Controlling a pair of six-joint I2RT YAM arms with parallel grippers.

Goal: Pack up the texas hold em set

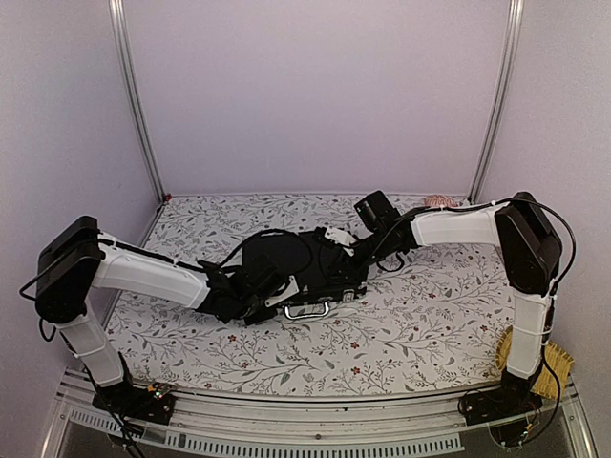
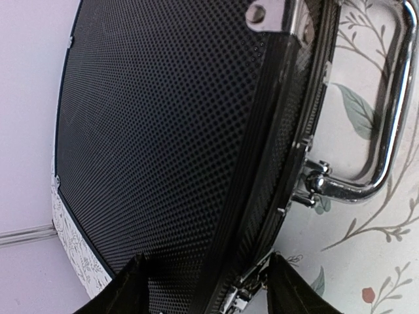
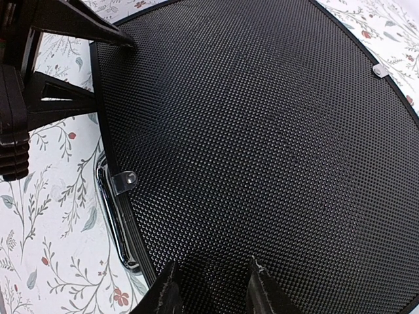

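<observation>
Okay, lid (image 3: 262,131) looks down; I judge latching is the step in hand.
- Nearest me: silver handle (image 1: 307,309), at case's 6 o'clock.
- Left gripper (image 2: 206,258) at 8 o'clock: fingers wide, straddling front rim beside latch (image 2: 241,299).
- Black briefcase (image 1: 296,267) at centre of table (image 1: 430,324).
- Right gripper (image 3: 213,265) at 2 o'clock: fingers narrowly parted, empty, over lid; contact unclear.
- Plan: I press lid flat with right, nudge latch home with left, keep case from sliding.
</observation>
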